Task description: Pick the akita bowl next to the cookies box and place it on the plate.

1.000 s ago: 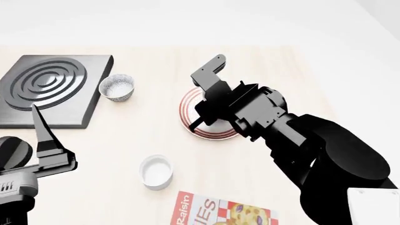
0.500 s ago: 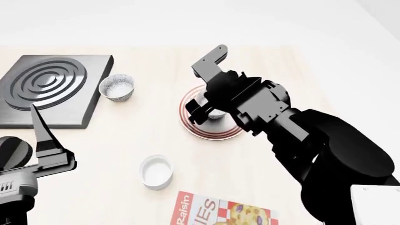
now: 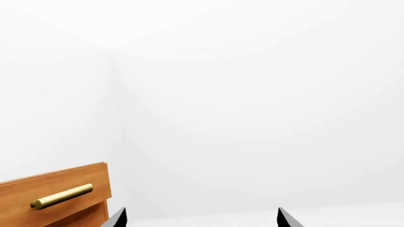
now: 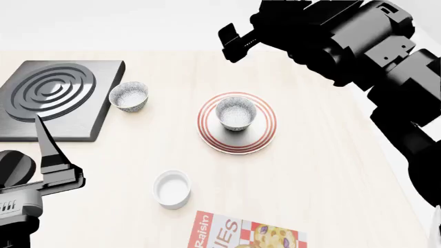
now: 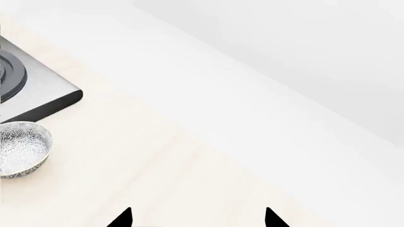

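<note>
Light wood tabletop [image 4: 324, 170] fills the head view. Right arm, big and black, runs from the right edge to top centre; right gripper [image 4: 234, 42] sits upper centre, clear of everything, jaws parted and holding nothing. In the right wrist view only two dark tips show at the bottom edge, set well apart. Grey stove plate [image 4: 59, 98] with ringed burner at upper left. Left gripper [image 4: 48, 155] at lower left; in the left wrist view its tips stand wide apart, nothing between them. Cookies box [image 4: 241, 235] cut off by the bottom edge. Plate [image 4: 262, 137] at centre, red rings. Akita bowl [image 4: 236, 114] sits upright on the plate, well below the right jaws, not touching them. Twin bowl [image 4: 129, 96] just beside the stove plate. White cup [image 4: 171, 189] lower centre, near the box.
</note>
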You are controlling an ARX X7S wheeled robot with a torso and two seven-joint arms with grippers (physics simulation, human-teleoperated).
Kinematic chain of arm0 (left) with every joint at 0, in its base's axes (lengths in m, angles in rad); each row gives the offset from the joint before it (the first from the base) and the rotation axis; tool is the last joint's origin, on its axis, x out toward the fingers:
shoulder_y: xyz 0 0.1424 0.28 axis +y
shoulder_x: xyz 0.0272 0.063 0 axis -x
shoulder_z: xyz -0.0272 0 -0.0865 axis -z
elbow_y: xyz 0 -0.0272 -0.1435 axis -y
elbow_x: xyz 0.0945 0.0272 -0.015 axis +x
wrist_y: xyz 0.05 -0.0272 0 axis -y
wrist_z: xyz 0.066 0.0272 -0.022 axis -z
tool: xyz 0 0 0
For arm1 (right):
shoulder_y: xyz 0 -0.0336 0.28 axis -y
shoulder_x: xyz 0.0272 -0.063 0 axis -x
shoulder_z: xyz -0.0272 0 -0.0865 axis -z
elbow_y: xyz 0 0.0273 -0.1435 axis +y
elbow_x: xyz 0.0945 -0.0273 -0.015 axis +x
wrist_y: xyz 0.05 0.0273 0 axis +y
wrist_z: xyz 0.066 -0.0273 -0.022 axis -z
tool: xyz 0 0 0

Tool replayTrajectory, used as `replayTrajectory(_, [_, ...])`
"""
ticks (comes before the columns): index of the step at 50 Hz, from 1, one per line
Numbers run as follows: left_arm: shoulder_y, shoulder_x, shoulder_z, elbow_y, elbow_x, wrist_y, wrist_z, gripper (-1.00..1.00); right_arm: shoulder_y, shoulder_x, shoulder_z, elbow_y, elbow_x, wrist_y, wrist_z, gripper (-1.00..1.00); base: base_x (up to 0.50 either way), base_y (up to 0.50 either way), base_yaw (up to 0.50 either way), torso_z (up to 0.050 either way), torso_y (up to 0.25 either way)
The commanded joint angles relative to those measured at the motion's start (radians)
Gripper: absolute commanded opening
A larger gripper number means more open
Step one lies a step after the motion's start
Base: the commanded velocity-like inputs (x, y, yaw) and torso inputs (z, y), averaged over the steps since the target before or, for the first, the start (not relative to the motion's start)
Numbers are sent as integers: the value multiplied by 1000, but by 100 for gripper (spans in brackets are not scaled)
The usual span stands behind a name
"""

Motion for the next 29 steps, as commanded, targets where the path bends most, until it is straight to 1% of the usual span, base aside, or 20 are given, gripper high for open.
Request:
replayTrajectory(1, [1, -5, 3, -1, 0, 4, 1, 100, 212, 425, 155, -667, 171, 138, 415, 100, 0, 0, 0, 0, 0])
replayTrajectory(3, [1, -4, 2, -2, -2, 7, 1, 100, 240, 514, 197, -800, 217, 148, 489, 100, 0, 0, 0, 0, 0])
replayTrajectory(4, [1, -5, 3, -2, -2, 6, 1, 100, 260, 567, 219, -876, 226, 154, 553, 100, 0, 0, 0, 0, 0])
replayTrajectory(6, [1, -6, 3, -2, -2, 8, 2, 100, 272, 635, 258, -969, 277, 145, 584, 100, 0, 0, 0, 0, 0])
replayTrajectory(7, [1, -8, 4, -2, -2, 7, 3, 100, 290, 703, 282, -1069, 272, 140, 639, 100, 0, 0, 0, 0, 0])
replayTrajectory(8, [1, -8, 4, -2, -2, 8, 3, 100, 298, 741, 293, -1119, 276, 143, 663, 100, 0, 0, 0, 0, 0])
replayTrajectory(10, [2, -9, 5, -2, -1, 8, 3, 100, 313, 842, 338, -1236, 338, 128, 713, 100, 0, 0, 0, 0, 0])
replayTrajectory(11, [2, -9, 5, -2, -1, 8, 3, 100, 312, 843, 339, -1238, 339, 128, 714, 100, 0, 0, 0, 0, 0])
replayTrajectory(12, [2, -9, 5, -2, -1, 7, 2, 100, 327, 903, 371, -1303, 391, 113, 729, 100, 0, 0, 0, 0, 0])
replayTrajectory(15, [2, -10, 5, -2, -1, 7, 2, 100, 366, 985, 424, -1394, 461, 99, 772, 100, 0, 0, 0, 0, 0])
replayTrajectory(16, [2, -9, 5, -3, -1, 9, 1, 100, 405, 1032, 460, -1445, 509, 100, 798, 100, 0, 0, 0, 0, 0])
replayTrajectory(19, [2, -8, 5, -3, 0, 10, -1, 100, 462, 1085, 517, -1498, 565, 100, 837, 100, 0, 0, 0, 0, 0])
replayTrajectory(20, [2, -8, 5, -3, 0, 11, -2, 100, 500, 1118, 552, -1517, 627, 106, 848, 100, 0, 0, 0, 0, 0])
replayTrajectory(22, [1, -7, 4, -4, 1, 12, -4, 100, 517, 1146, 588, -1534, 685, 101, 838, 100, 0, 0, 0, 0, 0])
replayTrajectory(25, [1, -3, 2, -8, -8, 25, -4, 100, 544, 1194, 729, -1572, 735, 168, 879, 100, 0, 0, 0, 0, 0])
replayTrajectory(26, [1, -3, 1, -9, -11, 28, -3, 100, 548, 1219, 822, -1594, 729, 200, 863, 100, 0, 0, 0, 0, 0])
replayTrajectory(28, [2, -4, 2, -9, -11, 29, -3, 100, 533, 1263, 884, -1611, 740, 145, 814, 100, 0, 0, 0, 0, 0])
replayTrajectory(29, [2, -4, 2, -10, -12, 30, -2, 100, 541, 1263, 910, -1595, 783, 207, 842, 100, 0, 0, 0, 0, 0])
